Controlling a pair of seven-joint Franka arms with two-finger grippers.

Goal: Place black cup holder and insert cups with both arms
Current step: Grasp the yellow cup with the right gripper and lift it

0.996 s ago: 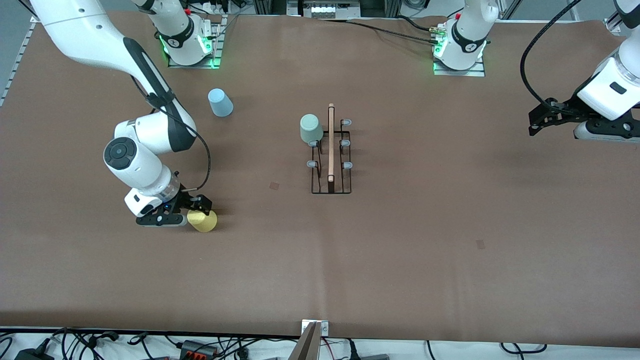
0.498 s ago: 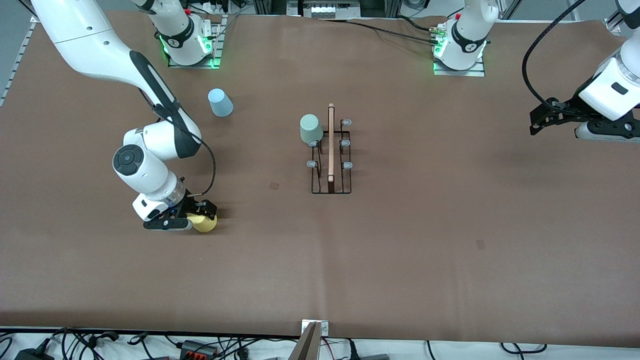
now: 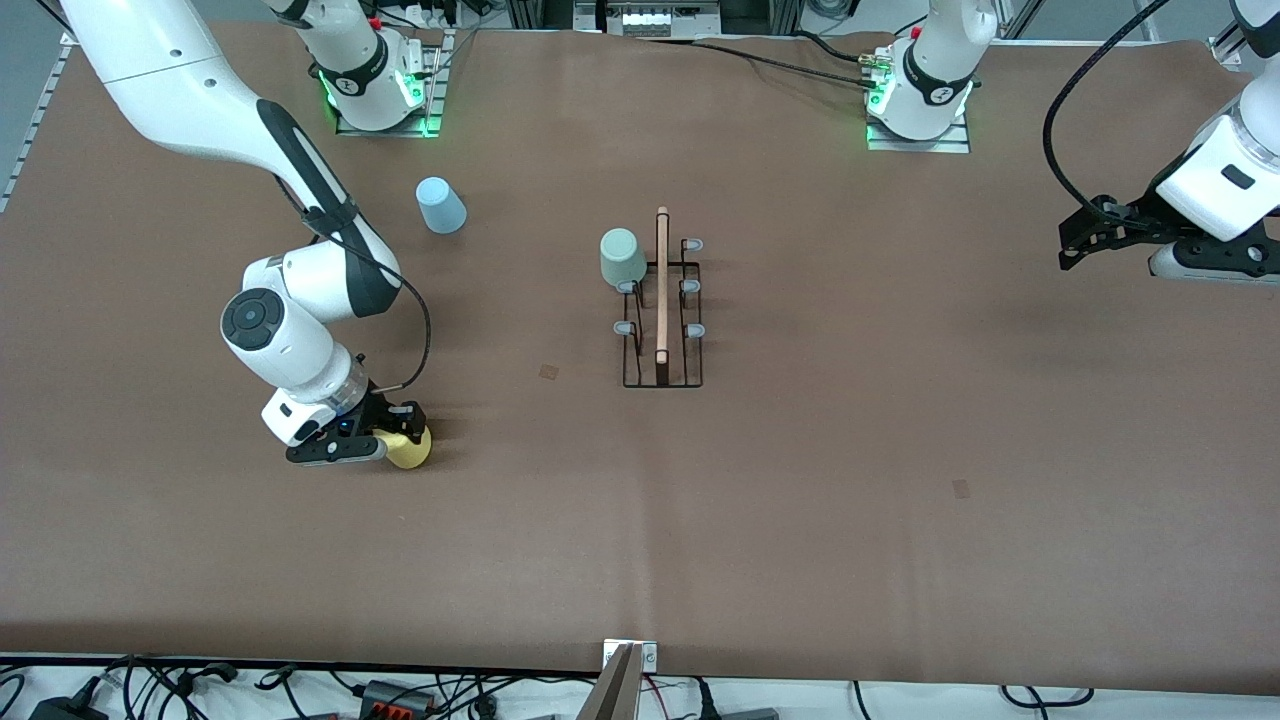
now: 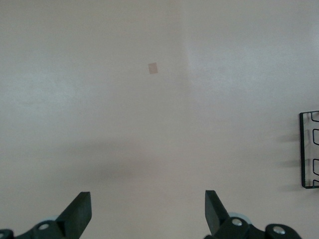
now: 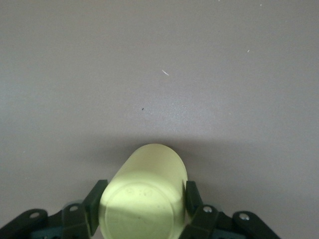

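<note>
The black cup holder (image 3: 660, 312) stands mid-table, its wooden rod pointing toward the front camera; its edge shows in the left wrist view (image 4: 309, 149). A mint green cup (image 3: 621, 257) sits upside down on a prong on the side toward the right arm's end. A pale blue cup (image 3: 440, 205) stands upside down near the right arm's base. My right gripper (image 3: 396, 436) is low at the table, shut on the yellow cup (image 3: 410, 450), whose base faces the wrist camera (image 5: 144, 194), fingers (image 5: 92, 205) pressing both sides. My left gripper (image 3: 1075, 245) waits open and empty (image 4: 148, 214) over the left arm's end.
Small tape patches lie on the brown table cover, one (image 3: 549, 371) between the yellow cup and the holder, one (image 3: 961, 488) nearer the front camera toward the left arm's end. Cables run along the table's front edge.
My right gripper slid forward around the yellow cup and closed on it; the cup shifted slightly. The left arm stayed almost still.
</note>
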